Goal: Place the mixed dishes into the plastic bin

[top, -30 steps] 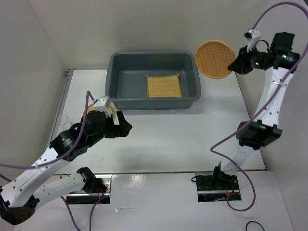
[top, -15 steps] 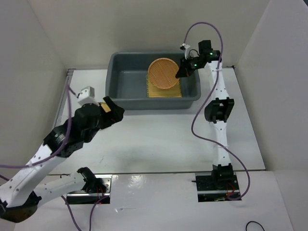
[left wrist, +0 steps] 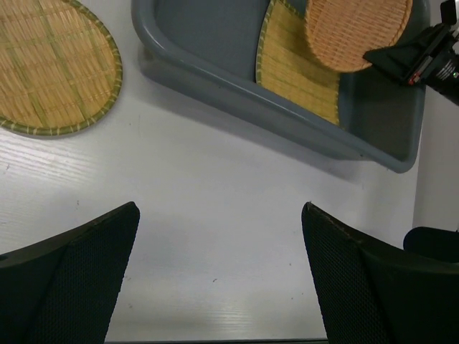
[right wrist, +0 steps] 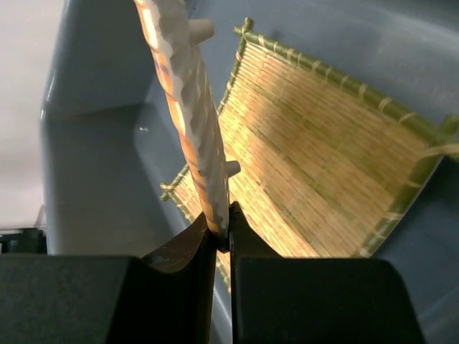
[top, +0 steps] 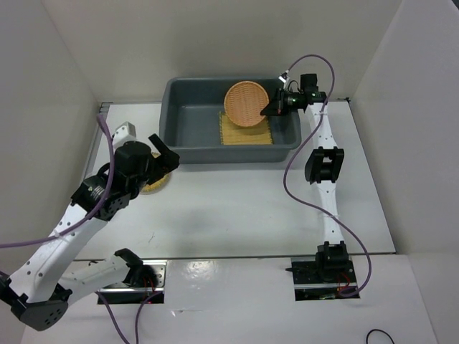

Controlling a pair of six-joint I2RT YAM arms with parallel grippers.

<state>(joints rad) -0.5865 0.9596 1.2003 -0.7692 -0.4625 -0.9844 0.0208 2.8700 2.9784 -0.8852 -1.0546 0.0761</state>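
**Left gripper** (left wrist: 219, 247): jaws spread, empty, above the tabletop (left wrist: 215, 179) beside the yellow-tan disc (left wrist: 50, 68). The disc lies flat outside the plastic bin (top: 215, 153), near its left near corner.

**Right gripper** (right wrist: 221, 228): clenched on the rim of the orange-brown disc (top: 247, 104), held tilted over the bamboo mat (right wrist: 323, 165) inside the bin.

**Step, as judged:** depositing this disc. Next, lower and release. The right wall is close; open floor lies leftward.
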